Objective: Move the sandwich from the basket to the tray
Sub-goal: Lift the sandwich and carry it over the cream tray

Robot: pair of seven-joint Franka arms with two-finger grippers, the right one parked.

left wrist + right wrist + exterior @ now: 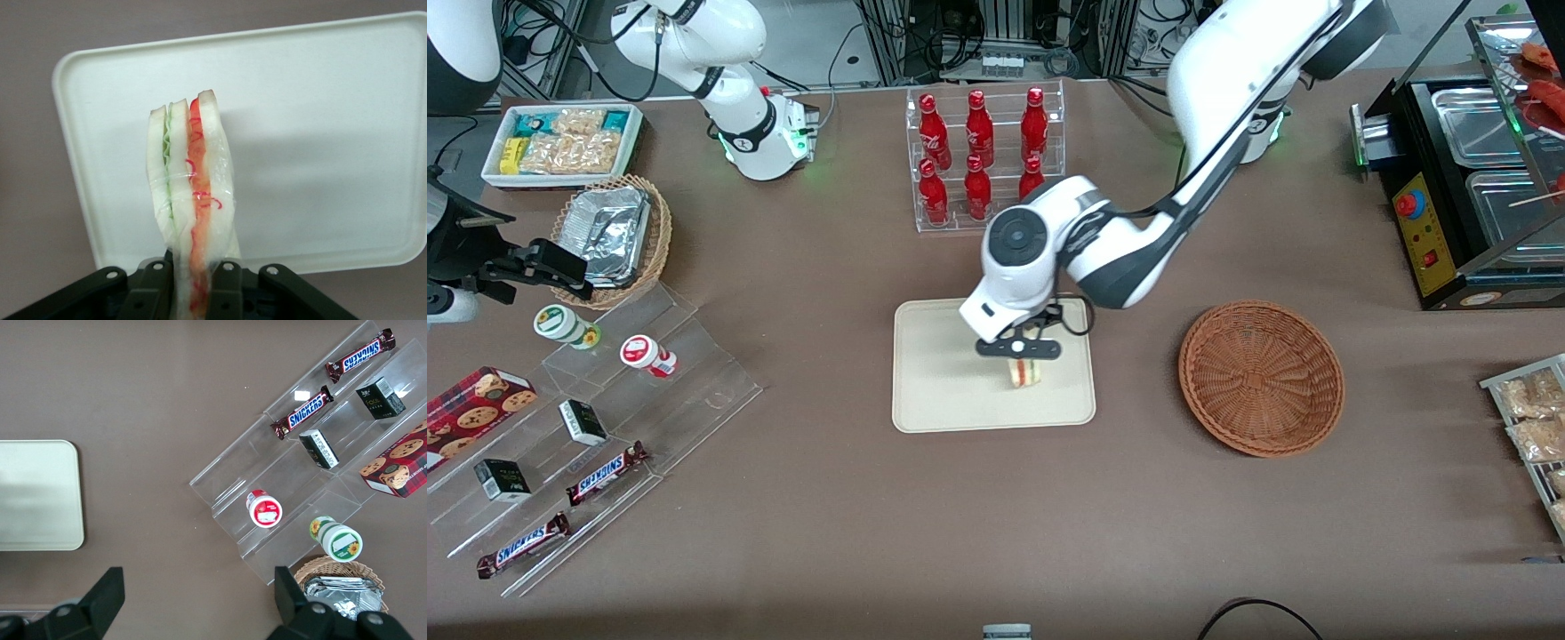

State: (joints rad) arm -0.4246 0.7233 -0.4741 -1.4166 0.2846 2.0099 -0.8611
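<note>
Snickers bars [560, 507] lie nearest camera | sandwich [1025, 370] is pinched by gripper [1020, 348] jaws over tray [943, 391] | basket [1261, 378] sits beside tray

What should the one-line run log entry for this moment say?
stage: placing | gripper: shut on sandwich, above tray | basket: empty

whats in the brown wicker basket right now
Nothing shows in the basket, only bare weave. The sandwich is in the gripper over the tray.
</note>
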